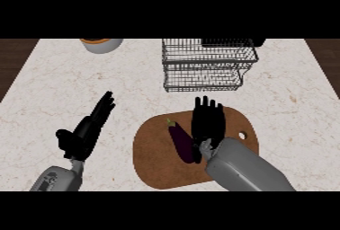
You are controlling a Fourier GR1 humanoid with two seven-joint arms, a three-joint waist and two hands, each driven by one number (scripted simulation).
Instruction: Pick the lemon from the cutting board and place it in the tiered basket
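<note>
Head view: a pale marbled counter [60, 90] fills the frame, with dark wood showing at its far left and far right corners.

A brown wooden board [156, 168] with rounded corners lies near the middle, slightly right of centre. It has a small round hole at its right edge. On the board lies a dark purple eggplant [181, 143], its green stem end pointing far and left, its body running toward the near right.

The right hand [208, 122] is over the board, just right of the eggplant. Its fingers are straight and close together, pointing far toward the basket, palm down. The grey forearm comes in from the near right and covers the near right part of the board. No lemon can be seen on the board; if one is there, the hand or forearm hides it, and I cannot tell whether the hand is touching anything beneath it.

The basket [208, 65] is a black wire rack with tiers, standing on the far side of the counter, beyond the board and well apart from the hand. Nothing can be made out inside it.

The left hand [85, 130] is over bare counter at the left, well apart from the board. Its fingers are straight and held together, pointing far and slightly right, thumb out to the left. It holds nothing.

At the far left edge stands a grey bowl [101, 45] with an orange inside, partly cut off by the frame.
</note>
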